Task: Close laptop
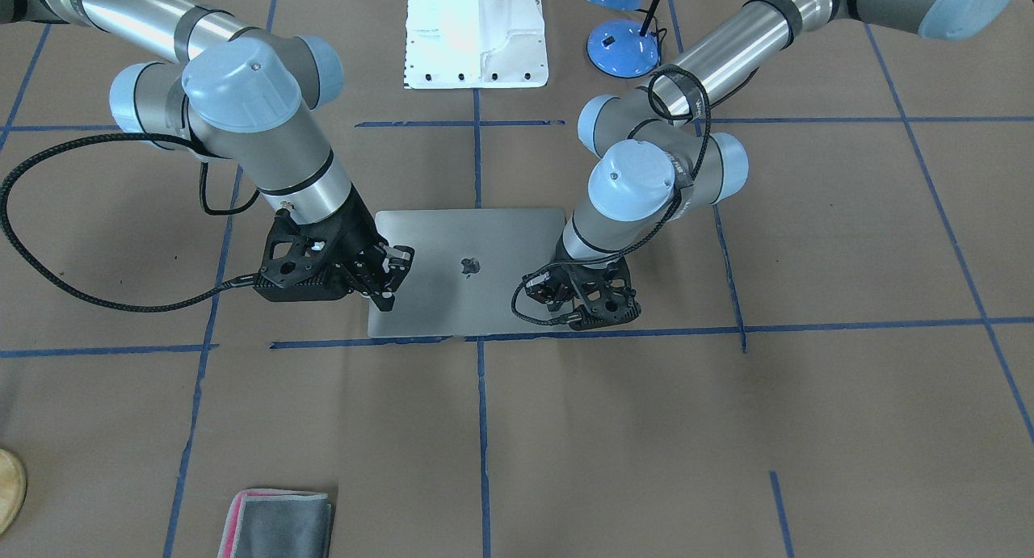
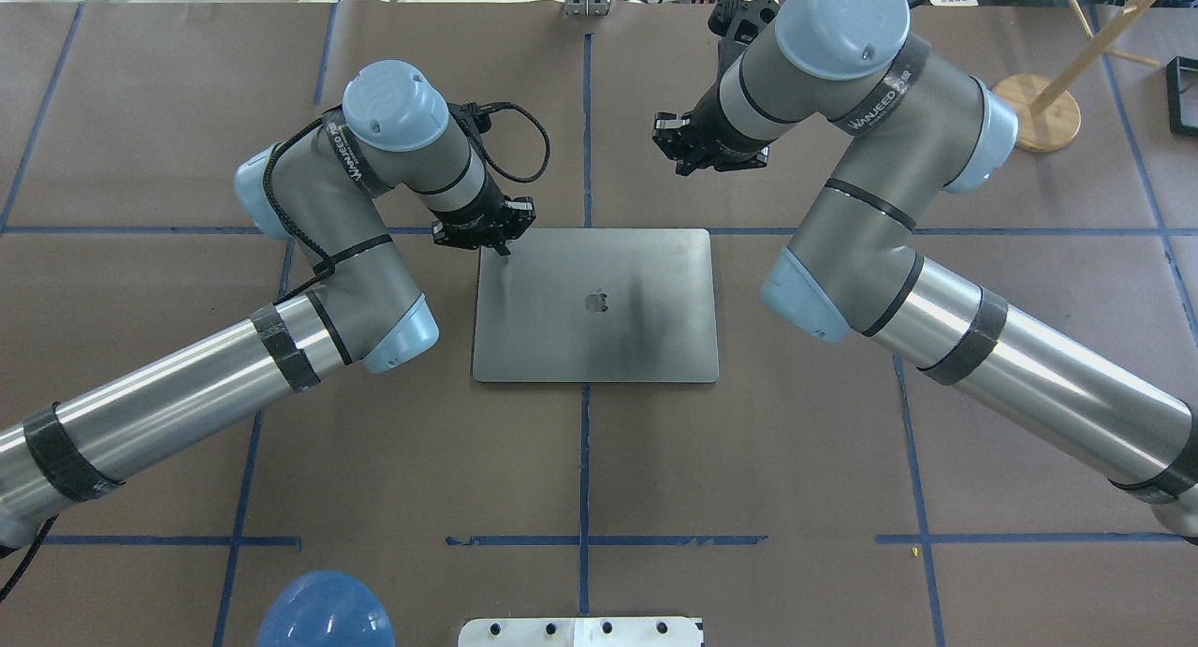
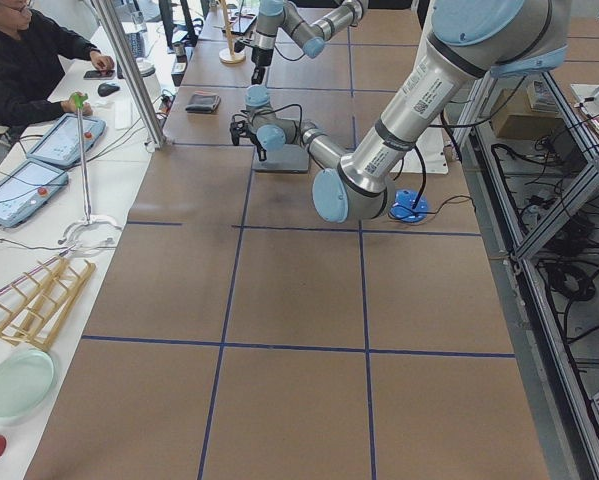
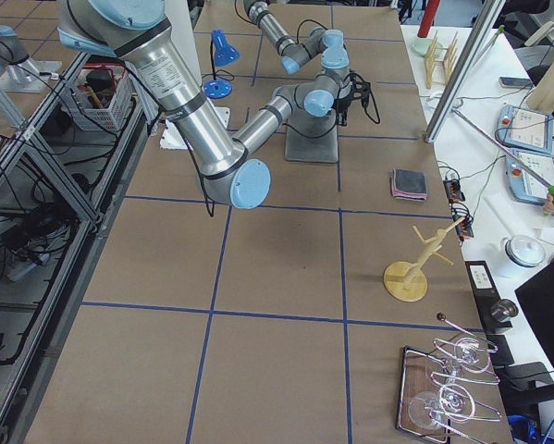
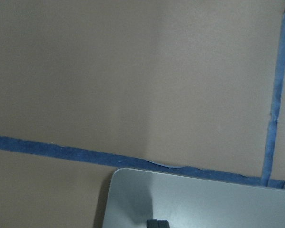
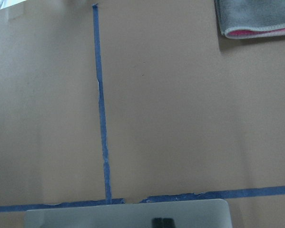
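Note:
The space-grey laptop (image 2: 646,338) lies flat on the brown table with its lid down and the apple logo facing up; it also shows in the front view (image 1: 477,299). My left gripper (image 2: 501,247) is shut, its tips on the lid's far left corner as the overhead view shows it. In the front view it (image 1: 543,293) is on the right. My right gripper (image 1: 386,299) looks shut, its tips in the air near the lid's other far corner; they do not touch it. Each wrist view shows a lid edge (image 5: 194,199) (image 6: 128,213) and a dark fingertip.
A folded grey cloth with a pink edge (image 1: 275,526) lies near the operators' side. A blue lamp base (image 1: 622,45) and a white block (image 1: 477,33) stand by the robot's base. A wooden stand (image 2: 1034,113) is at the far right.

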Available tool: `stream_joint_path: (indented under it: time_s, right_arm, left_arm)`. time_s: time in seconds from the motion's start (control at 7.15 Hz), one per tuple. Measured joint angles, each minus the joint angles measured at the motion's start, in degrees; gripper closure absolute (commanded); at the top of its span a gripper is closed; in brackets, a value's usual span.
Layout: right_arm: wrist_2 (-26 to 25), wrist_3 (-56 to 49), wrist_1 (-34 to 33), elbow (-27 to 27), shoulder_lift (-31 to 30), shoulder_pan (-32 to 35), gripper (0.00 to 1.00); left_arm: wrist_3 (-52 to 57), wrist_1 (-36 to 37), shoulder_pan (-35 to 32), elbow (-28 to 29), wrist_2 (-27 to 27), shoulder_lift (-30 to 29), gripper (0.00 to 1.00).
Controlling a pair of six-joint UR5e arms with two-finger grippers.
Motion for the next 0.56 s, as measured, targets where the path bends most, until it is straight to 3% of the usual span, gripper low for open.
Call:
stream_joint_path:
  time_s: [0.14,0.28,0.42,0.56]
  right_arm:
    - [0.2,0.0,0.0,0.1,0.0,0.2,1.00]
    - [0.6,0.0,0.0,0.1,0.0,0.4,0.90]
    - [1.7,-0.1,0.0,0.4,-0.1,1.0,0.08]
    - [3.6,-0.1,-0.1,1.0,-0.4,2.0,0.00]
  left_arm:
    - [0.0,-0.2,0.1,0.2,0.0,0.0,1.00]
    - [0.0,-0.3,0.0,0.2,0.0,0.0,0.95]
    - [0.5,-0.3,-0.8,-0.1,-0.2,0.0,0.06]
    - [1.2,-0.2,-2.4,-0.9,-1.2,0.1,0.00]
